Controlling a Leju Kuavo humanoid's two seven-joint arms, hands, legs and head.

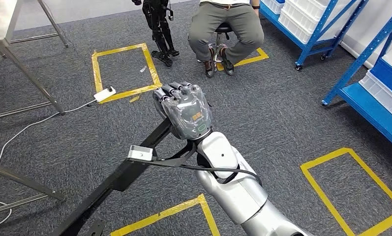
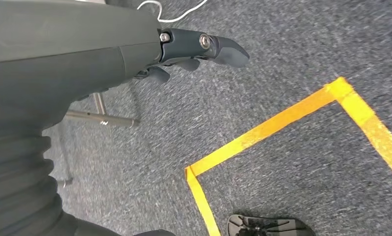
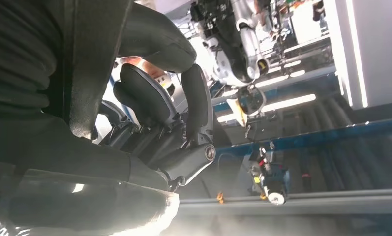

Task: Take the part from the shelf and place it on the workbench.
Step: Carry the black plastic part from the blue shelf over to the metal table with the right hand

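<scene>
– How is the right arm [image 1: 233,187] standing?

– It is reaching forward, and the right robot hand [image 1: 185,110] is showing its back under a clear cover. Its fingers [image 3: 144,96] are curling in tight like a fist, with the thumb folding across them.

– Is it holding the part?

– I cannot tell. The wrist view is catching a pale orange glint behind the fingers, but it is too hidden to name, so I am not able to place the part.

– And the other one?

– The left robot hand [image 2: 110,49] is hanging over the carpet, holding nothing, thumb stretching straight out, near a yellow tape corner [image 2: 341,91].

– Any writing?

– An orange patch [image 1: 197,117] is sitting on the back of the right robot hand, too small to read.

– What is lying around it?

– The blue shelf [image 1: 361,93] is standing well off to the right robot hand's right, the steel bench [image 1: 2,29] far off to its left, and a person [image 1: 226,24] is sitting on a stool beyond it. A white power strip [image 1: 104,93] is lying near, to its left.
</scene>
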